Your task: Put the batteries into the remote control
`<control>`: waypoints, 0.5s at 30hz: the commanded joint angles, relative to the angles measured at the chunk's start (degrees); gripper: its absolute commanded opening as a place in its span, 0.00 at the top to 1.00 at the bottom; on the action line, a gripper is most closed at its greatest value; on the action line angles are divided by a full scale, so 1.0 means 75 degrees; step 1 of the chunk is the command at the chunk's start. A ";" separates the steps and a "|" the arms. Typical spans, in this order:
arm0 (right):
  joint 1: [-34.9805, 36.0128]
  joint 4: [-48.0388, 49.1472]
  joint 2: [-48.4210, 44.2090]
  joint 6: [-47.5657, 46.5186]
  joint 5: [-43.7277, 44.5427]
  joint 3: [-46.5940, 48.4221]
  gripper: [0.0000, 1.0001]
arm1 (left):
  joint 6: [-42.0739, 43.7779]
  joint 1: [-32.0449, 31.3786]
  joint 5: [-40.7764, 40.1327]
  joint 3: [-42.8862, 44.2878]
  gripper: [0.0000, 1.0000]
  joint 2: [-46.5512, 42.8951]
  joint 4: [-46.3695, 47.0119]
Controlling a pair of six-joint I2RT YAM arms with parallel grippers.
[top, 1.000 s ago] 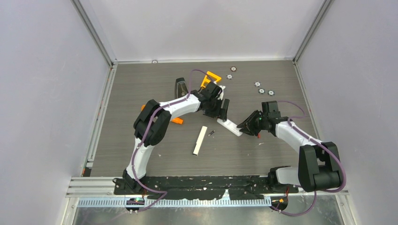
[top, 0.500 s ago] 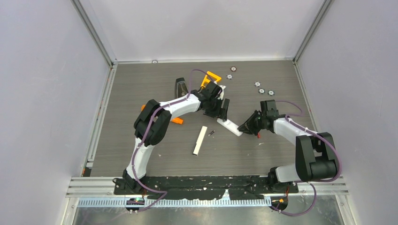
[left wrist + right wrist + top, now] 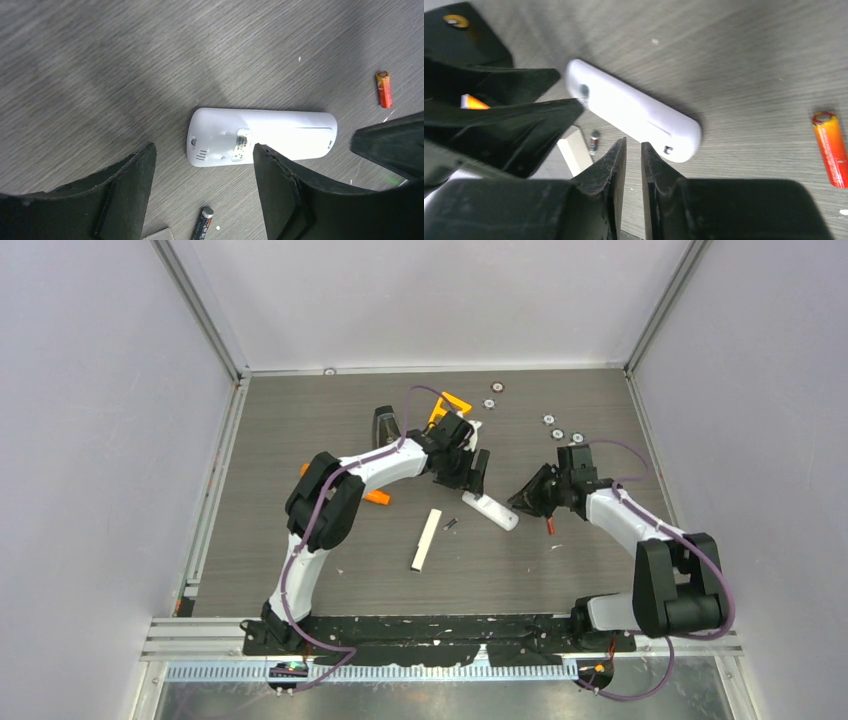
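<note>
Grey table [image 3: 300,420]: left fingers [image 3: 125,195] wide apart over remote [image 3: 280,135]; right fingers [image 3: 609,170] nearly closed, empty.

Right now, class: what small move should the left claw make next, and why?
Probably lower the left claw and close on the white remote to steady it. Its jaws stand open astride the remote, whose back cover looks still on; the right claw, nearly shut and empty, sits at the cover end, and the orange battery lies loose nearby.

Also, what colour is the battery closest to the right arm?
Orange-red battery, reddest at one end; clearest in the right wrist view.
</note>
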 commanded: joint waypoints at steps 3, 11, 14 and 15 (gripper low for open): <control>0.0033 0.0996 -0.0988 -0.0797 -0.0312 0.0708 0.68 | 0.0419 0.0068 -0.0094 0.0505 0.26 -0.1003 -0.0217; 0.0356 0.0138 -0.0490 -0.3645 0.0377 0.1330 0.36 | 0.1179 -0.0060 -0.0028 -0.0688 0.26 -0.2753 0.0074; 0.0959 -0.0153 -0.0134 -0.4550 0.0943 0.1673 0.29 | 0.1373 -0.0158 -0.0014 -0.1440 0.25 -0.3631 0.0292; 0.1353 -0.0363 -0.0008 -0.5029 0.1260 0.1779 0.28 | 0.1405 -0.0174 -0.0004 -0.1676 0.25 -0.4004 0.0347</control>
